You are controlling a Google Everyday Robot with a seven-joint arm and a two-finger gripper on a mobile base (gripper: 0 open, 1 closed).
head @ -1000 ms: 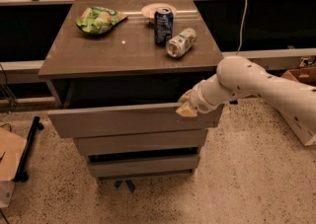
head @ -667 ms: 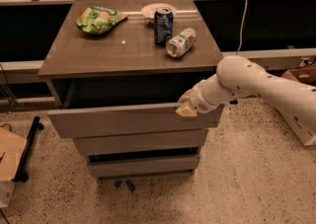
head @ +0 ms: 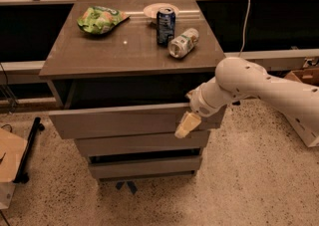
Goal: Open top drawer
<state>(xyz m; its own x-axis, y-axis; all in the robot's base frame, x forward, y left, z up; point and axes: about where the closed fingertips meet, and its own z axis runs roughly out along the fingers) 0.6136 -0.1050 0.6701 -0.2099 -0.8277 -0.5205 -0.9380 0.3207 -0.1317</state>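
Note:
The top drawer (head: 119, 120) is a wide grey-brown drawer with a flat, handleless front. It stands pulled out from the cabinet, and its inside shows dark under the tabletop. My gripper (head: 185, 123) is at the right end of the drawer front, at its upper edge, with a pale fingertip (head: 183, 126) hanging down over the panel. My white arm (head: 259, 88) reaches in from the right. Two shorter grey drawer fronts (head: 142, 145) sit below it.
On the cabinet top (head: 99, 53) lie a green chip bag (head: 99, 18), an upright blue can (head: 165, 26), a tipped-over can (head: 183, 42) and a white plate (head: 160, 9). A cardboard box (head: 10, 163) is on the floor at left. A railing runs behind.
The gripper's fingertip now hangs lower on the drawer front than before. The drawer stands about as far out as it did.

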